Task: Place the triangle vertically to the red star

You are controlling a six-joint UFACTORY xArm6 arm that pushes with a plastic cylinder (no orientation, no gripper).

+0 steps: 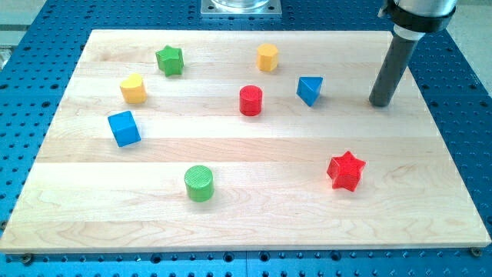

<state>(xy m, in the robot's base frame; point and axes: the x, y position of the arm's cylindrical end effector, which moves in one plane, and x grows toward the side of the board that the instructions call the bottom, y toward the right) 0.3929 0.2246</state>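
The blue triangle [309,90] lies at the upper middle-right of the wooden board [430,192]. The red star [345,171] lies lower right, below and a little right of the triangle. My tip [380,104] rests on the board to the right of the blue triangle, a gap apart from it, and well above the red star. The rod rises to the view's top right corner.
A red cylinder [250,101] stands left of the triangle. A yellow hexagon [267,58] and a green star [169,60] lie near the top. A yellow heart [133,89] and a blue cube [124,128] lie at the left. A green cylinder [199,184] stands at the lower middle.
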